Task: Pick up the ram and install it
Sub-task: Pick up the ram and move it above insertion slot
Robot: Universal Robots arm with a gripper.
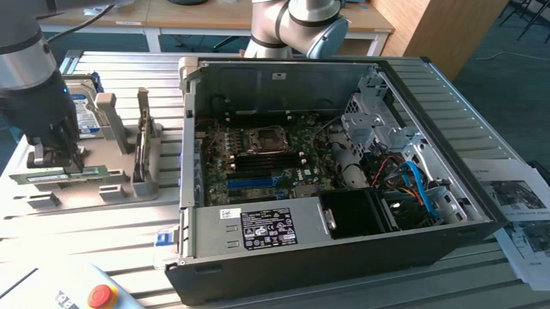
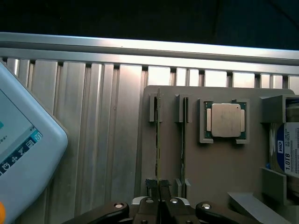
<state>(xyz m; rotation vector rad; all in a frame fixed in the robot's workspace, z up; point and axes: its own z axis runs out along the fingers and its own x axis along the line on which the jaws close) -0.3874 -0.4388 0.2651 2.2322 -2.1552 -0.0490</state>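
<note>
Gripper (image 2: 158,186): fingers (image 2: 151,185) pinched narrow on the ram (image 2: 158,135), at its upper edge.
Desk (image 1: 112,222): slatted aluminium.
Computer case (image 1: 344,273): open, toward the exterior view's right.
Holder tray (image 2: 224,168): grey, just beside the case.
Ram: upright on edge, held above a tray slot.
Processor (image 2: 226,120): seated in a tray recess.

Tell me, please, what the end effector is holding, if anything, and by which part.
The end effector is shut on the ram, pinching its flat faces at the upper long edge, roughly mid-length; the stick is lifted clear of its grey holder.
</note>
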